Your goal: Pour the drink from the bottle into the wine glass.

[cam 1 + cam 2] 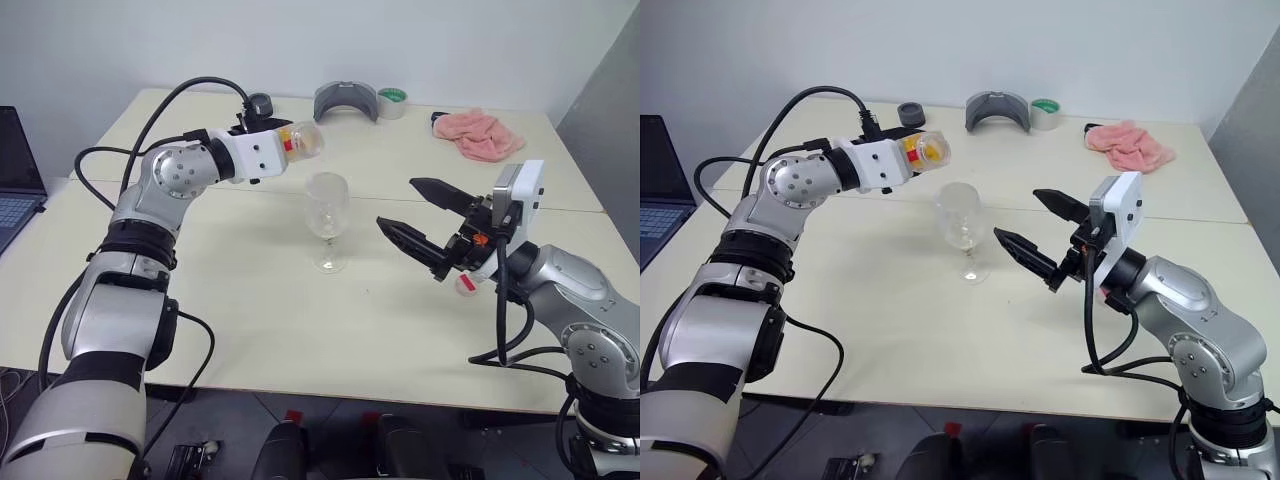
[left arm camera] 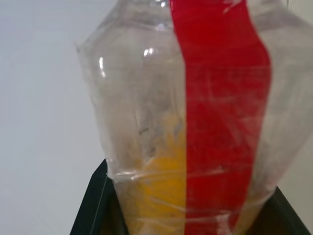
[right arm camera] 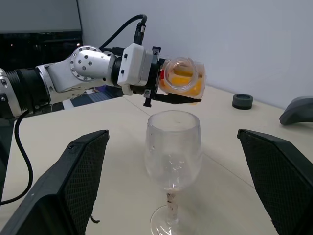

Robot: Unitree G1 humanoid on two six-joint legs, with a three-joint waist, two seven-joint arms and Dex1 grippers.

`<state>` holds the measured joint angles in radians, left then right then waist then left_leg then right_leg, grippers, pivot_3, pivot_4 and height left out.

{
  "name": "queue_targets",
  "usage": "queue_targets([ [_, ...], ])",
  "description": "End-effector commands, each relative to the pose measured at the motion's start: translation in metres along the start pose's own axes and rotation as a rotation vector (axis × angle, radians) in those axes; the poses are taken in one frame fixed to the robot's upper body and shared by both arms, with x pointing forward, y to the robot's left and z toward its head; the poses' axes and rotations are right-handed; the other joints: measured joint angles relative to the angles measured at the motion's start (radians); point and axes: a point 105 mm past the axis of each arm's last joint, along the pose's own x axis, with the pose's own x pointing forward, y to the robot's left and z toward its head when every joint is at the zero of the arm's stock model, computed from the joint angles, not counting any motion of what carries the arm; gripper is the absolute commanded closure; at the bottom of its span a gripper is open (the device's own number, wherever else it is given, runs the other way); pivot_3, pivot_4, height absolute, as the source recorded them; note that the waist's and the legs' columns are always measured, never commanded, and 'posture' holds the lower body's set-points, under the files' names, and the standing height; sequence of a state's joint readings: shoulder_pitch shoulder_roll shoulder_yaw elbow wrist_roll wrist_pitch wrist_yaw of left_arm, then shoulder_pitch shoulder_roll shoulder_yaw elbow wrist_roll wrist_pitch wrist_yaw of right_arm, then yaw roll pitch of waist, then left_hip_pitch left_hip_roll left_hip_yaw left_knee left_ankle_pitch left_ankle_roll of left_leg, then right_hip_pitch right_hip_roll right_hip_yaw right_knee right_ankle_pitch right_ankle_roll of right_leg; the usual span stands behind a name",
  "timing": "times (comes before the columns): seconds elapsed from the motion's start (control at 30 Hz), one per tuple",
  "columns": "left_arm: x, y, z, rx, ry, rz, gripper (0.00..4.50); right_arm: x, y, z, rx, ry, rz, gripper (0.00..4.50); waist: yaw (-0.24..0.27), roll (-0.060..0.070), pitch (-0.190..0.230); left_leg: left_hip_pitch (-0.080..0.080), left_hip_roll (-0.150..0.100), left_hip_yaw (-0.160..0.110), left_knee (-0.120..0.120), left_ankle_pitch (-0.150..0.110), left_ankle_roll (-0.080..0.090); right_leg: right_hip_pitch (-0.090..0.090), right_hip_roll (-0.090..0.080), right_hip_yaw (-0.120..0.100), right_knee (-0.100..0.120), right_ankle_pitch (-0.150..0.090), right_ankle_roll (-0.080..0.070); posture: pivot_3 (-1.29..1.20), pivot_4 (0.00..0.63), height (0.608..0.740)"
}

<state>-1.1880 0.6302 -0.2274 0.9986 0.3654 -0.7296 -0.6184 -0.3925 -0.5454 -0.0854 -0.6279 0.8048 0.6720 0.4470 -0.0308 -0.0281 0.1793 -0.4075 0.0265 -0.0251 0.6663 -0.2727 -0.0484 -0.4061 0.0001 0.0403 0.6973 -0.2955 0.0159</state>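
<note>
Two grippers on the go here. The left gripper (image 3: 168, 93) is clamped tight on the small clear plastic bottle with the red label strip (image 1: 300, 141), holding it tipped over roughly on its side, up above the table and just above and to the robot's left of the clear stemmed wine glass (image 1: 327, 222). The bottle's open mouth faces toward the glass side, and the translucent orange-yellow drink (image 3: 182, 84) sits pooled along the low side of the bottle. From the left wrist camera you can see the orange stuff down by the black fingers (image 2: 95, 205).

The glass stands upright on the pale tabletop (image 1: 250, 320), about mid-table, and there isn't any liquid in the bowl.

The right gripper (image 1: 412, 212) is spread wide with nothing in it, hovering just to the right of the glass, fingers pointing at it but not touching.

Back of the table: a pink cloth (image 1: 478, 133), a roll of tape (image 1: 392, 102), a grey curved thing (image 1: 346, 100). Laptop (image 1: 15, 175) off on the left.
</note>
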Motion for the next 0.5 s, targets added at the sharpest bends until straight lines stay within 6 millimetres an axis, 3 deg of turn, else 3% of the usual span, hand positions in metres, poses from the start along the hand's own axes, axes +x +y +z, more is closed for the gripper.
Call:
queue_targets([
  [0.03,-0.0035,0.0251,0.0088,0.083,-0.019,0.054,2.82,0.0014,0.0033,0.0110,-0.040,-0.037,0.005,0.00,0.000,0.000,0.000,0.000,0.000,0.000,0.000,0.000,0.000,0.000,0.000,0.000,0.000,0.000,0.000,0.00,0.150,0.740],
  [0.5,-0.0070,0.0333,0.0078,0.213,0.004,0.028,2.82,0.0042,0.0026,0.0118,-0.040,-0.043,0.004,0.00,0.000,0.000,0.000,0.000,0.000,0.000,0.000,0.000,0.000,0.000,0.000,0.000,0.000,0.000,0.000,0.00,0.150,0.740],
])
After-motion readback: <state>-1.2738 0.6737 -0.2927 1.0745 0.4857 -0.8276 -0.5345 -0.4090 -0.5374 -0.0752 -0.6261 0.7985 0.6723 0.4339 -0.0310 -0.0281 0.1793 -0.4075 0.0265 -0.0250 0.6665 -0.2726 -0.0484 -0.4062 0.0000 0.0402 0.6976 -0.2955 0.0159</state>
